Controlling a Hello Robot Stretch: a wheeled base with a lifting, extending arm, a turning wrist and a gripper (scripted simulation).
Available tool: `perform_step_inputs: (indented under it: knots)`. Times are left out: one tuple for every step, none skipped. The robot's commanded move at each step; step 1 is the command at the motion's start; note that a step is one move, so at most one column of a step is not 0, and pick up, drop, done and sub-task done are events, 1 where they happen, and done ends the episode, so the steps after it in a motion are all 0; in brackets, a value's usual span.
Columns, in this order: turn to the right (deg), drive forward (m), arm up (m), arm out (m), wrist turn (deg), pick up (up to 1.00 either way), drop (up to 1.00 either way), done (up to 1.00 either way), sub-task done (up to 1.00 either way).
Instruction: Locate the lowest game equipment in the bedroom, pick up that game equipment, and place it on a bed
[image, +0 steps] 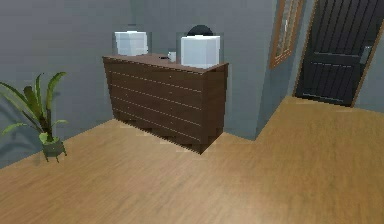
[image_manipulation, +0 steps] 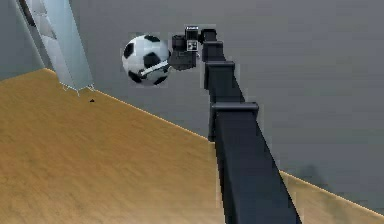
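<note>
In the forward view, a green long-leaved plant in a small pot (image: 42, 112) stands on the light wooden plank floor (image: 250, 170) at the far left, by the grey wall (image: 60, 35). Right of it, a dark brown wooden dresser with wide drawers (image: 165, 98) stands against that wall. It carries two white box-shaped things on its top, one at the left end (image: 131, 43) and one nearer the right (image: 200, 50), the right one with a dark rounded shape behind it that is too small to name. Farther right, a wood-framed panel (image: 286, 30) hangs on the wall, and a dark panelled door (image: 340, 50) closes the far right.

In the arm side view, a pale upright panel (image_manipulation: 60, 40) stands at the upper left, where the same plank floor meets the wall. Right of it, a black-and-white football (image_manipulation: 140, 50) hangs in the air, clear of the floor and with only grey wall behind it. The gripper (image_manipulation: 160, 66) holds it, with one of the thin fingers (image_manipulation: 157, 70) lying across the ball's lower right side. Just right of the gripper's dark body are two small white marked squares (image_manipulation: 190, 42), and from them the dark square arm bar (image_manipulation: 240, 140) runs down to the bottom edge.
</note>
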Motion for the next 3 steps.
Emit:
perform_step_inputs:
  knots:
    - [0.0, 0.0, 0.0, 0.0, -45.0, 0.0, 0.0, 0.0, 0.0]
    - [0.0, 0.0, 0.0, 0.0, -45.0, 0.0, 0.0, 0.0, 0.0]
    - [0.0, 0.0, 0.0, 0.0, -3.0, 0.0, 0.0, 0.0, 0.0]
